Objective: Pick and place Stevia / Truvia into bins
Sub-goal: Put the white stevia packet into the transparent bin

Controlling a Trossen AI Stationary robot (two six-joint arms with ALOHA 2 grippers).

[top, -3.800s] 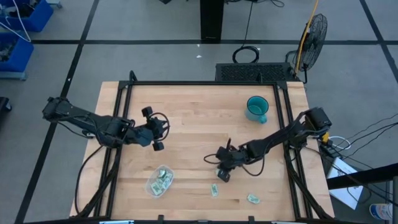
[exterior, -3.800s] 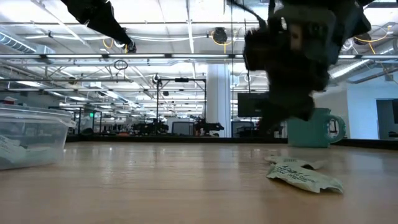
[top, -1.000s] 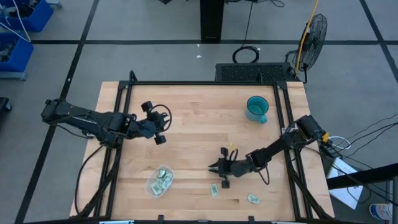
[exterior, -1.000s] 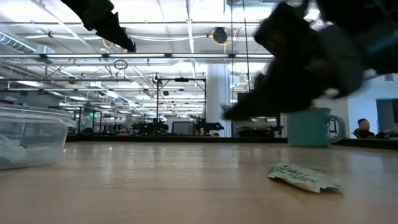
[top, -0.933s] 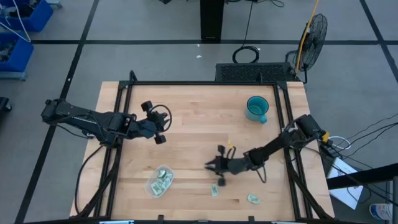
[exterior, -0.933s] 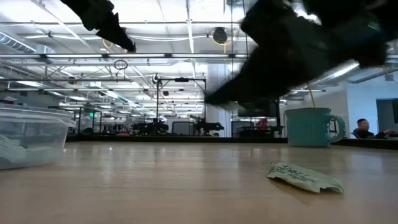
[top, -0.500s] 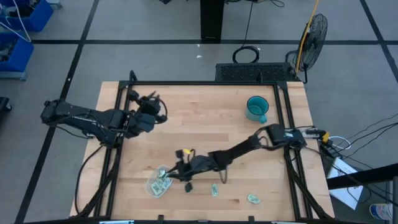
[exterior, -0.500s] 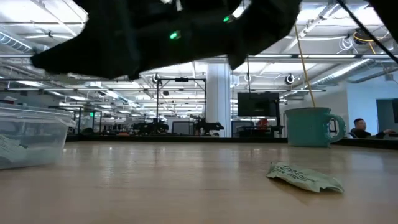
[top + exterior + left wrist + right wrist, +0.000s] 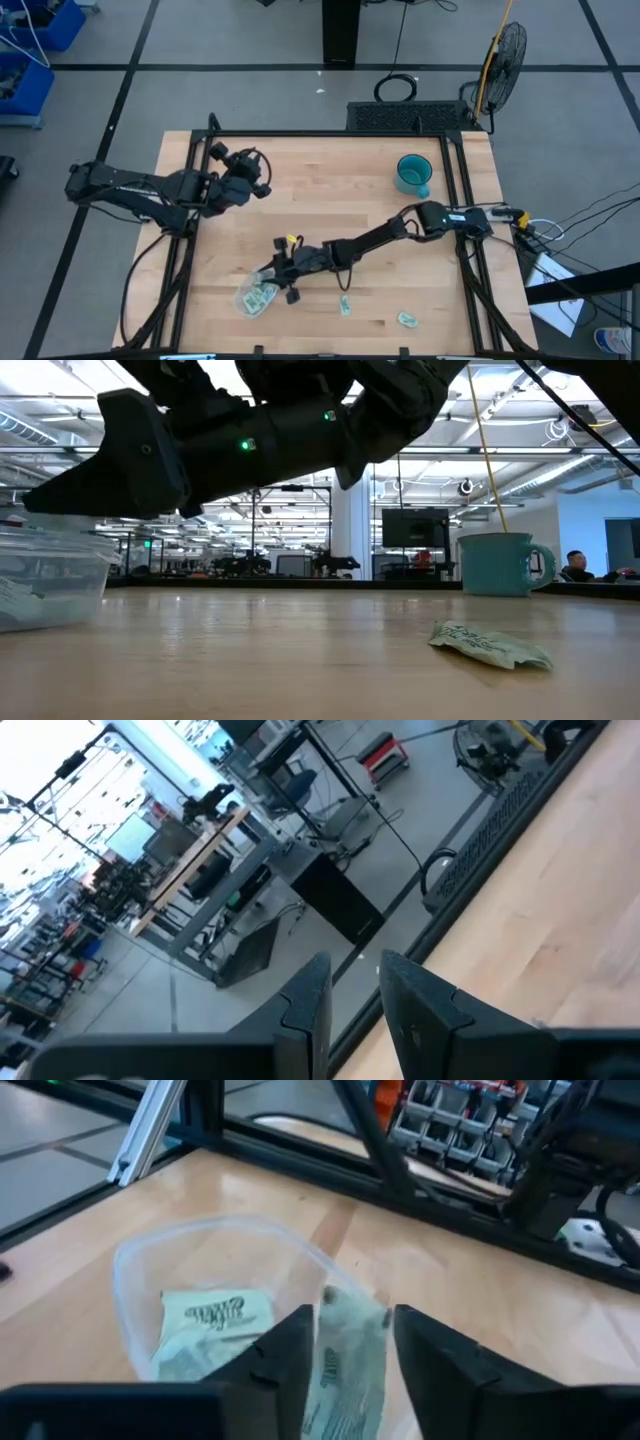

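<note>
The right gripper is opening to let go of one Stevia packet. The packet sticks out between the two dark fingers, with its long side running the same way as the fingers. It points forward and down, toward the bin.

The clear plastic bin is right in front of the packet. Its near rim sits just under the packet's far end. Inside the bin lies another green and white packet, flat on the bottom. So the packet in the gripper looks to be just at the rim, maybe only partly over the inside. The fingers are already opening so the packet drops in, and my guess is that the gripper should back away next.

From above, the right arm reaches far across the table, and the right gripper is touching or almost touching the bin on the side toward the table's middle. The bin is near the front edge, on the left half.

Two more packets are still on the wood, off to the right of the bin. One is near, and one is farther away. The teal mug is well apart, near the back.

The left gripper waits up near the back left. Its fingers are a little apart and hold nothing. The right arm is much nearer to the bin.
</note>
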